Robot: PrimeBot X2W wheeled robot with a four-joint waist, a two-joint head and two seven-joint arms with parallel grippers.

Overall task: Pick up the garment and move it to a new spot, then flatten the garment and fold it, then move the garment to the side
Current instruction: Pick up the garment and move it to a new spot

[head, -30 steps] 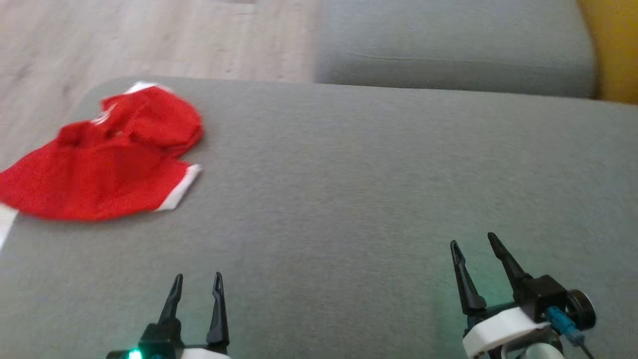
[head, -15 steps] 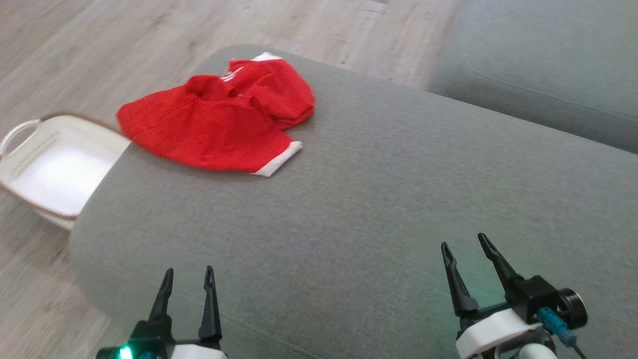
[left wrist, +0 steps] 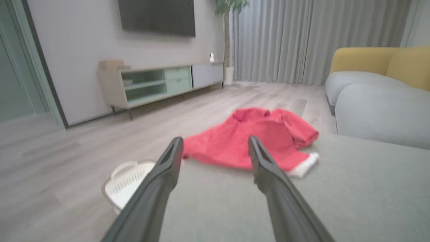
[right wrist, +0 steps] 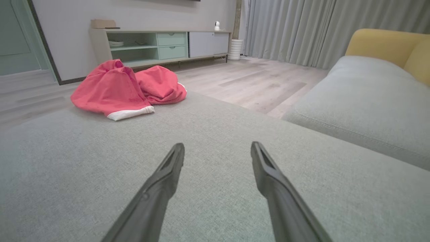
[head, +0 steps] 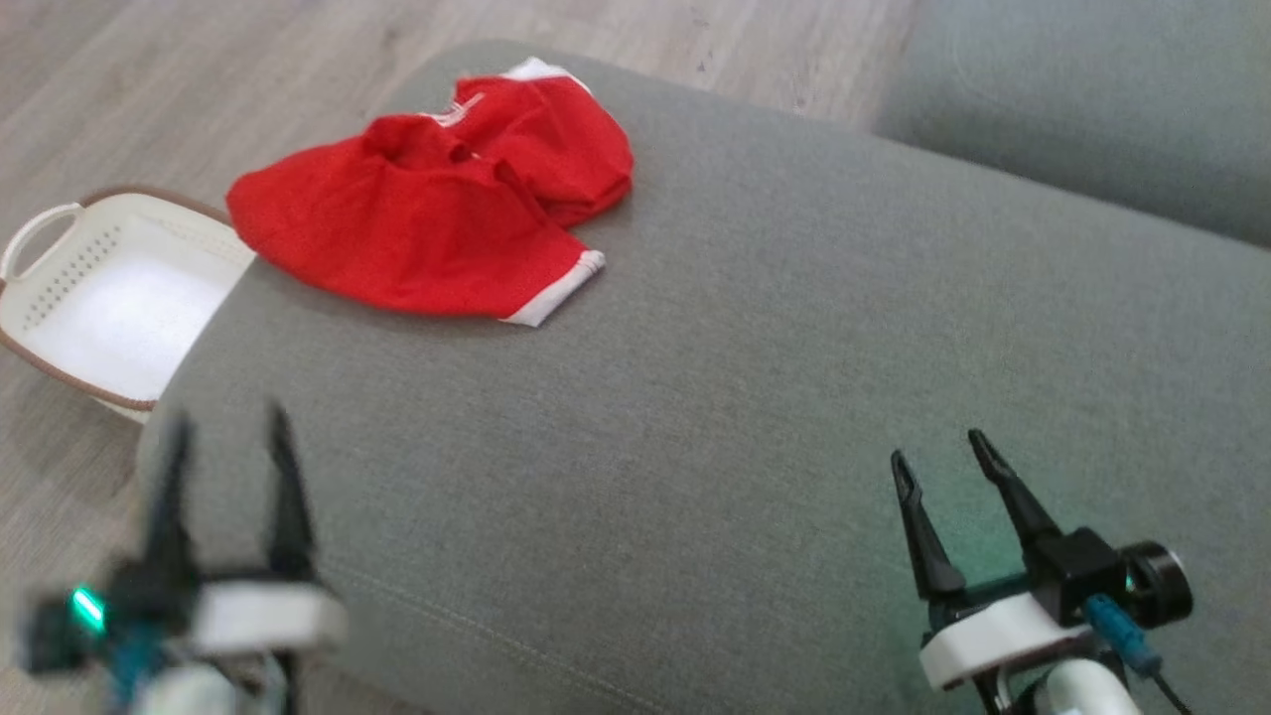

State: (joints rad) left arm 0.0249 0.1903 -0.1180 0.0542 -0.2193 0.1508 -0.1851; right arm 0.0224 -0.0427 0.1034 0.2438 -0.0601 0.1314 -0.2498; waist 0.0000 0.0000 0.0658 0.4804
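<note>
The red garment (head: 427,228) lies crumpled on the grey cushion (head: 745,397), just beside the white basket (head: 109,308). It looks light and floppy (I'd pinch the white-hemmed sleeve (head: 556,293)). Left pincer (head: 228,422) and right pincer (head: 938,449) both gape empty.

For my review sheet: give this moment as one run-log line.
stage: pre-grasp, nothing held | garment: red, crumpled, far-left corner of grey cushion | left claw: open, empty | right claw: open, empty
</note>
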